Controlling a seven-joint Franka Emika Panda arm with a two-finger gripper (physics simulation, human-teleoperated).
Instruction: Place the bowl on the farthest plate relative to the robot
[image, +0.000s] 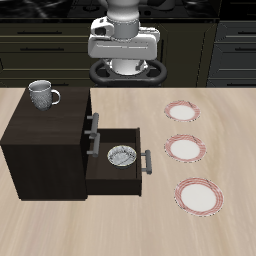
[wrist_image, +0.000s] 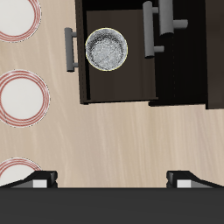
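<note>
Bowl (image: 122, 156) sat inside the open drawer (image: 118, 172) of the dark cabinet (image: 40, 140), well below and ahead of the gripper (wrist_image: 111, 178), nothing else in the drawer with it. Gripper was empty and wide open: in the wrist view both fingertips (wrist_image: 37, 179) showed far apart with only bare table (wrist_image: 122, 131) between them. Nothing was held.

Handling judgement: the bowl looked small, shallow, rigid, probably ceramic-like and light. The glazed rim would likely be slick, and the curved wall gives no flat faces. Spanning the full diameter looked doubtful; better to pinch the rim (wrist_image: 108, 31), one finger inside, one outside, coming straight down. The drawer walls and the front handle (wrist_image: 69, 50) sat near the bowl, so the rim section with most room around it was the safer pick. A rim pinch will let it tilt, so grip deep and lift slowly.

Three striped plates lay on the table away from the cabinet side of the gripper. The target plate (image: 199, 195) was the one farthest out from the arm, with the middle plate (image: 185, 148) and the nearest plate (image: 182, 111) in between. A grey mug (image: 42, 95) stood on the cabinet top, not involved. Grasp not yet started.
</note>
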